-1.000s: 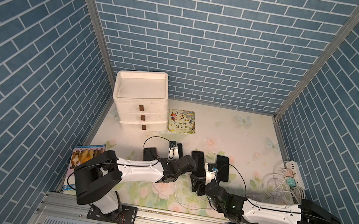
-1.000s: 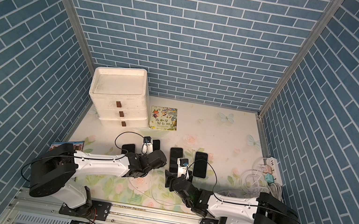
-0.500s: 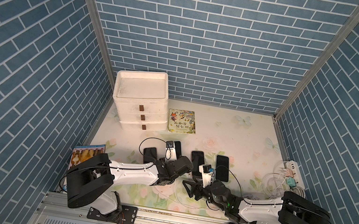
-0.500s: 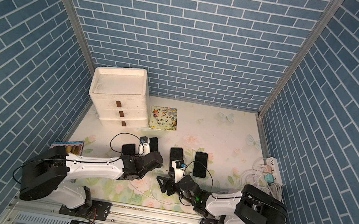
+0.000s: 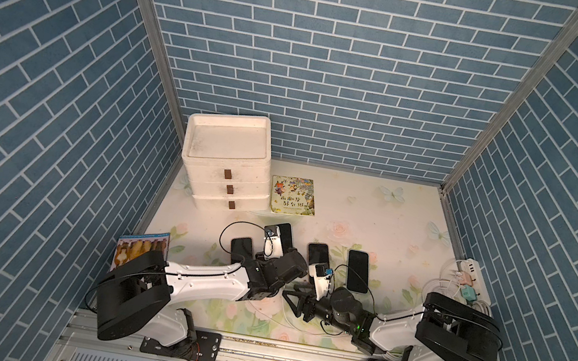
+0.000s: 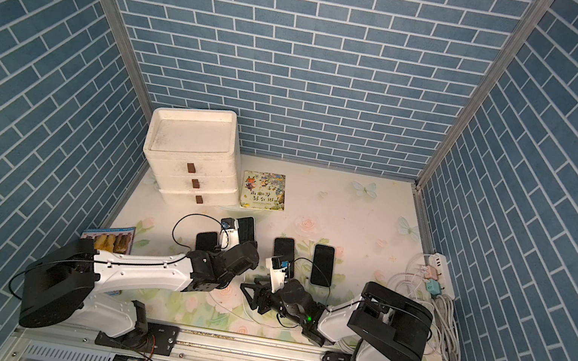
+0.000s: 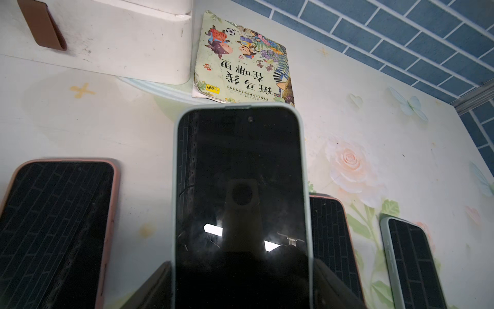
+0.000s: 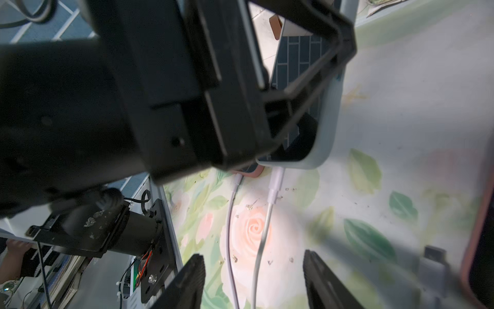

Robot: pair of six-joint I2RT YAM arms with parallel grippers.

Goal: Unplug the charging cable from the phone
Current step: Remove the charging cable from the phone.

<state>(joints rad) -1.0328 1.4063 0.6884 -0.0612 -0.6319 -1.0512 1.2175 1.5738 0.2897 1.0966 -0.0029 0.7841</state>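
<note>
Mint-cased phone [image 7: 240, 160] is gripped across its width by the left claw [image 7: 242, 270]. In both top views its long axis runs twelve to six, plug end at six. Right claw [image 8: 252, 255] sits at about five o'clock from it, jaws apart. The white charging cable [image 8: 268, 214] runs between them, untouched, with the plug [image 8: 276, 176] dead ahead.

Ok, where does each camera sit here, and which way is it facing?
Top views: high on the robot's side, looking down on the table; left arm and right arm show whole.
Left wrist: on the left arm, looking along the green-cased phone towards the book; left gripper clamps it.
Right wrist: low over the table, facing the phone's plugged end and white cable; right gripper open astride it.
Shared: both wrist views show that phone.
</note>
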